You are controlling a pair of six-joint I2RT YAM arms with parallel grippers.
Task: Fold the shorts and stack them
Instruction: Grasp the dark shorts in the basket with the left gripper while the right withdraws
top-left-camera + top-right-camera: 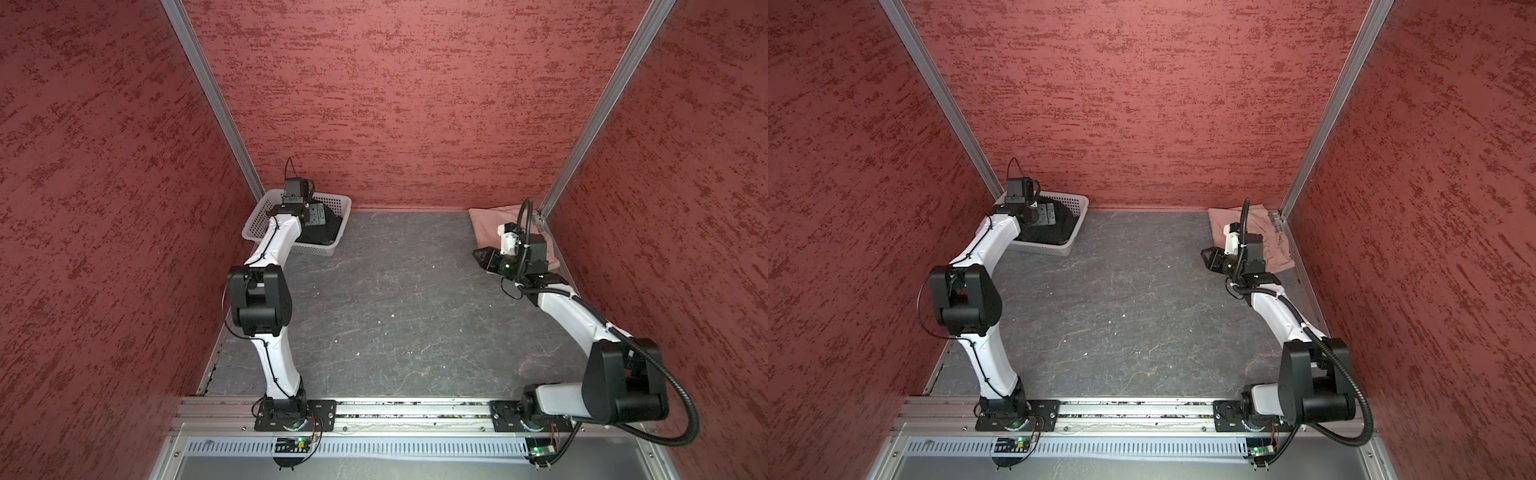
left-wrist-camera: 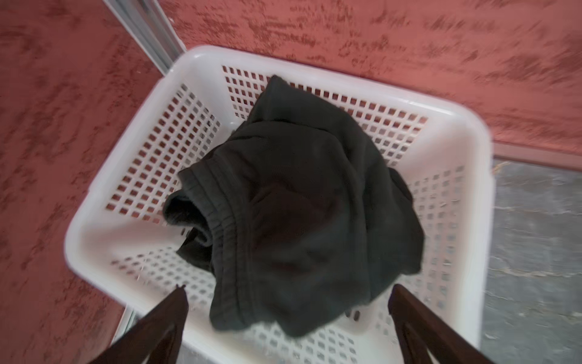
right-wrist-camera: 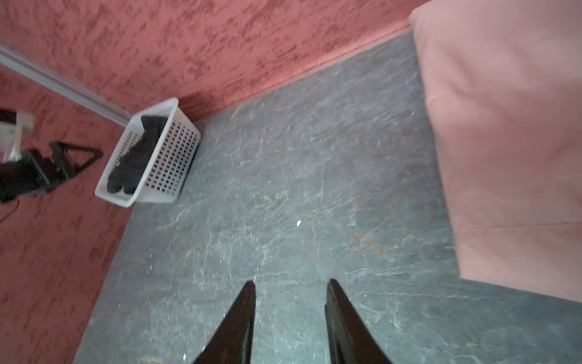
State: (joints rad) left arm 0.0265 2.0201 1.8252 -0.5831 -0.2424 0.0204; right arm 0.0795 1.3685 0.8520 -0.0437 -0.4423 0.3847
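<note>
Hanging spread wide over the basket [image 2: 472, 132], the left jaws grip nothing; their two dark fingers [image 2: 170, 318] show at the lower edge of the left wrist view. Below them the black shorts [image 2: 299, 205] lie crumpled inside the basket, which sits at the upper left of the desk [image 1: 395, 311] in both top views. The right jaws stand parted and empty over bare desk, just beside the pink shorts [image 1: 484, 226]. That pair lies folded flat at the upper right of the desk, by the back wall [image 1: 415, 104], well apart from the black pair.
</note>
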